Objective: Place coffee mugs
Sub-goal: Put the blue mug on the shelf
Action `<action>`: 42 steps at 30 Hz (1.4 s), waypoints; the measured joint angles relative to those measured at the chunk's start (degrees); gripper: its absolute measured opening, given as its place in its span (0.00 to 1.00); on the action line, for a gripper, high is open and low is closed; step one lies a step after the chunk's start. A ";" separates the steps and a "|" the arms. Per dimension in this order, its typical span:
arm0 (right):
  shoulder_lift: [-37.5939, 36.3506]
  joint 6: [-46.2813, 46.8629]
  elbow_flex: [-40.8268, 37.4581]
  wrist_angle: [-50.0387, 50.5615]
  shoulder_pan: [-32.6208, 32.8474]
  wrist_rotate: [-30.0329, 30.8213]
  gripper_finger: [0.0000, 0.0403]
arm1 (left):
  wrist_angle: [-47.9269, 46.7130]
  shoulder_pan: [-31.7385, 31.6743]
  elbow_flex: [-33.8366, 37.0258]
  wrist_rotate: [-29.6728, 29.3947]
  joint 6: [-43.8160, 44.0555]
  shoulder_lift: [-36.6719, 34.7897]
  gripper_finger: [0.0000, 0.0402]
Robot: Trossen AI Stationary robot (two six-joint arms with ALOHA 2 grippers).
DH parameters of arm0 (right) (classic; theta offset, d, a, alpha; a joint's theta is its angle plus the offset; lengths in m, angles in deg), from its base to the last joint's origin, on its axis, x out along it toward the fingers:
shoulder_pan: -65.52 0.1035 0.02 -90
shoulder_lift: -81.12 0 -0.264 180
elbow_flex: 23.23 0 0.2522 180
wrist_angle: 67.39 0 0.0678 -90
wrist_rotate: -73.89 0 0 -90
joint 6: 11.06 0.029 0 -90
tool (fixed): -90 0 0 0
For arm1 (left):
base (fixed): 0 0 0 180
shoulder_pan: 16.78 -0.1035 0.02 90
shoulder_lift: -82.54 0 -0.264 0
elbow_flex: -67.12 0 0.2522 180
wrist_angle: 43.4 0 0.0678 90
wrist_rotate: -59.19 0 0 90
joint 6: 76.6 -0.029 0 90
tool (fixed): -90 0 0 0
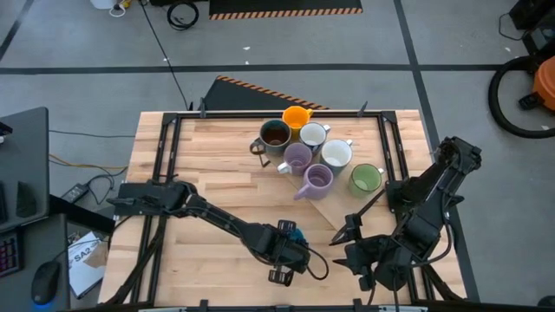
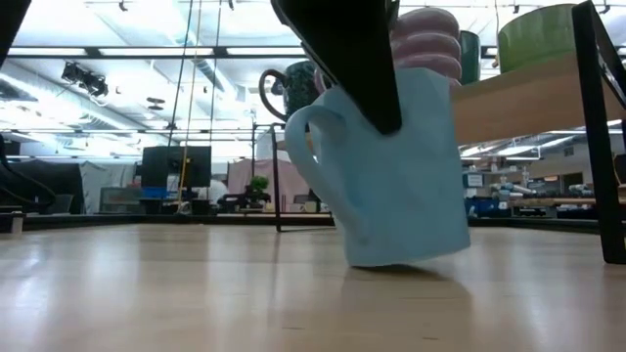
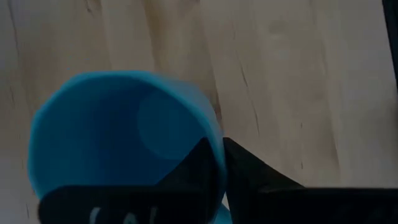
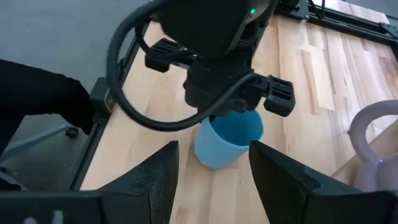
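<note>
Tilting on the table point(image 1: 217, 195), the blue mug point(image 2: 391, 171) rests on one edge of its base in the low view, the other edge lifted off the wood, its handle turned to the side. The left gripper point(image 1: 290, 247) is clamped on its rim: in the left wrist view one dark finger point(image 3: 196, 165) sits inside the cup against the wall and the other presses from outside. This mug stands alone near the table's front edge, well apart from the rest.

Behind it, toward the far edge, the other seven mugs cluster together. The orange mug point(image 1: 297, 117) is farthest from the blue one, with the brown mug point(image 1: 275, 135) and a white mug point(image 1: 313, 135) just in front of it. Two purple mugs point(image 1: 298, 157) come next, the second point(image 1: 318, 178) being nearest the blue mug. Another white mug point(image 1: 336, 154) and the green mug point(image 1: 367, 178) sit to the right of the purple pair.

The right gripper point(image 1: 368, 260) hovers just right of the blue mug, its fingers point(image 4: 152, 180) spread apart and holding nothing; between them the right wrist view looks straight at the blue mug.
</note>
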 joint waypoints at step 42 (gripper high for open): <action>0.00 0.22 0.00 -0.50 0.78 0.87 0.50 | -2.49 10.59 2.53 -18.53 5.97 -5.73 0.33</action>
